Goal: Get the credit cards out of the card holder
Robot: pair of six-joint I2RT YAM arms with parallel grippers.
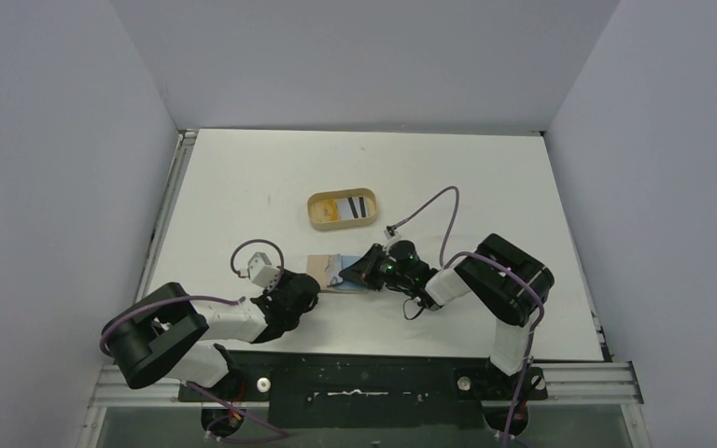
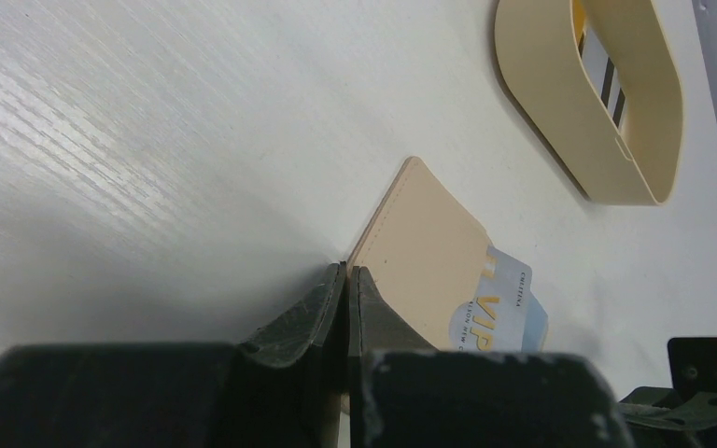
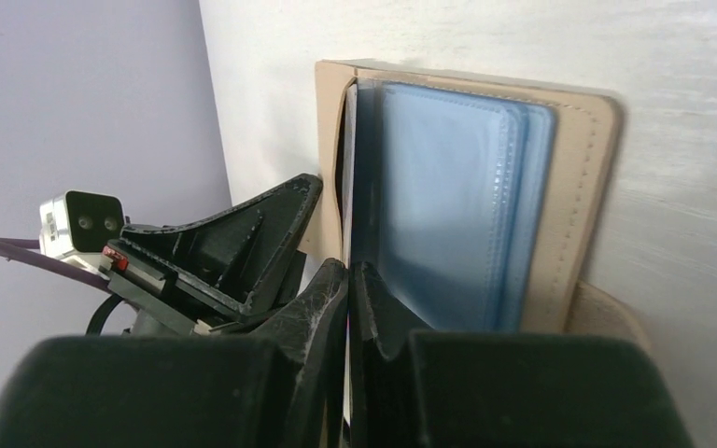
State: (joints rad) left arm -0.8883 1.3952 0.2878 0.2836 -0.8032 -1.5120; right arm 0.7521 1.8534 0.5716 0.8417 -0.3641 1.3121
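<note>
While both grippers sit clamped at its edges, the wallet point(image 1: 320, 269) lies on the table point(image 1: 243, 187) between them.
The left gripper point(image 2: 346, 273), fingers pressed together, pinches the wallet's tan corner; a VIP card point(image 2: 502, 303) pokes out beyond it. The right gripper point(image 3: 348, 271) is pressed together at the edge of the blue sleeves point(image 3: 448, 205); what it nips I cannot tell. Another card point(image 1: 350, 207) lies in the tray point(image 1: 316, 217), well apart.

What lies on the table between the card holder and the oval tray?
Nothing: the table between the card holder and the tray is bare, as the top view shows.
</note>
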